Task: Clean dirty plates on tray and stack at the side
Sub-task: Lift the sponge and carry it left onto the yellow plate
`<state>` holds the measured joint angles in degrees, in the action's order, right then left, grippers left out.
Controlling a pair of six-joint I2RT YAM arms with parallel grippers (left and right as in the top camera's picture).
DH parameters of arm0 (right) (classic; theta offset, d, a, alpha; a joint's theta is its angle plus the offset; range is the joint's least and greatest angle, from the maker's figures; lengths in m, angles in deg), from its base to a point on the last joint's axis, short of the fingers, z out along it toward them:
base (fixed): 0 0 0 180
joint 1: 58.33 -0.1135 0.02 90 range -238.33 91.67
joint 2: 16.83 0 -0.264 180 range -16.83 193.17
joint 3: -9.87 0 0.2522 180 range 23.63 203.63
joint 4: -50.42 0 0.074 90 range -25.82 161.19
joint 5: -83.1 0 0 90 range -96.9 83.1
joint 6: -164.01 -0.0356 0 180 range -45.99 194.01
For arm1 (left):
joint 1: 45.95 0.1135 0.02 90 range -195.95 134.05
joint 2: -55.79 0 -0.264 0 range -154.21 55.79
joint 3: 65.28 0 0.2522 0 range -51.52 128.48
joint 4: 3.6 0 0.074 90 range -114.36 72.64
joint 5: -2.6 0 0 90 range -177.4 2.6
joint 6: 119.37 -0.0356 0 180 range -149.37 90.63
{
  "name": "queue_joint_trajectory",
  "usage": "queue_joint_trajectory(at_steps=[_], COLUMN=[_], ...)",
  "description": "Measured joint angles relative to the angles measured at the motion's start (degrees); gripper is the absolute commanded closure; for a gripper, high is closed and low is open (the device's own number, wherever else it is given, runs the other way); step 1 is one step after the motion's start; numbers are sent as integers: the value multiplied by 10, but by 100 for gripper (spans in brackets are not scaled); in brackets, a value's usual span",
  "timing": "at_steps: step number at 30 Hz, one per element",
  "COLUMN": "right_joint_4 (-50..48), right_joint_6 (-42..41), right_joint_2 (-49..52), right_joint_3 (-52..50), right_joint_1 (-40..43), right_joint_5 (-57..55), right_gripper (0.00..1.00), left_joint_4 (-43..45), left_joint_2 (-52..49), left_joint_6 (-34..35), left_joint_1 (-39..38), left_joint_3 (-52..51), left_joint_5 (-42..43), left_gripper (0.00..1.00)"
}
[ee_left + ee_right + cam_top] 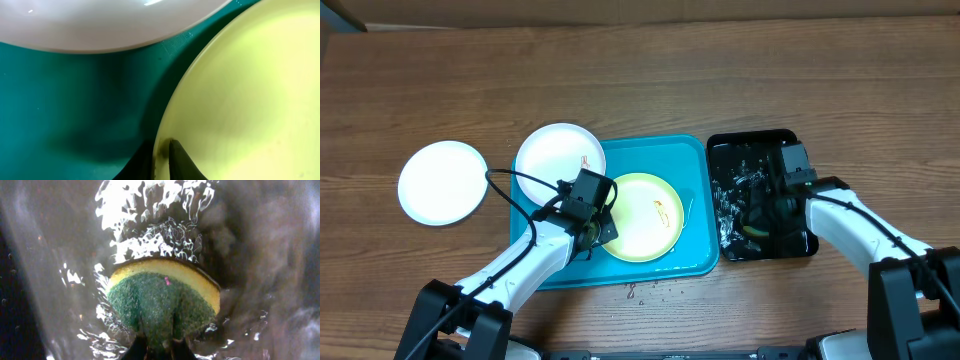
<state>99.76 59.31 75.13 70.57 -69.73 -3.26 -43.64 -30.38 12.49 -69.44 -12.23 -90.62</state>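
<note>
A pale yellow-green plate [645, 216] [250, 90] with a thin reddish smear lies in the cyan-blue tray [690, 160] [75, 100]. My left gripper [602, 227] [161, 152] is shut on this plate's left rim, one finger above it and one below. A white plate [560, 158] [100, 25] with a red smear rests over the tray's upper-left corner. Another white plate [443, 182] lies on the table to the left. My right gripper [763, 212] [160, 347] is shut on a green-and-yellow sponge [165, 300], low in the black tray.
The glossy black tray [798, 245] [60, 280] holding water stands right of the blue tray. Small dark crumbs [635, 290] lie on the wooden table in front of the blue tray.
</note>
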Motion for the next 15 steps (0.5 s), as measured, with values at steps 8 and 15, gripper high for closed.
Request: queue_joint_trajectory(at_steps=[8, 15], right_joint_4=[116, 116], right_joint_6=[0, 8], right_joint_2=[-33, -44], right_joint_3=[110, 113], right_joint_1=[0, 0], right_joint_5=[0, 10], right_gripper=[96, 96], left_joint_4=[1, 1], left_joint_2=[3, 3], left_joint_6=[0, 0], left_joint_1=[0, 0], left_joint_3=[0, 0], left_joint_5=[0, 0], left_gripper=[96, 96])
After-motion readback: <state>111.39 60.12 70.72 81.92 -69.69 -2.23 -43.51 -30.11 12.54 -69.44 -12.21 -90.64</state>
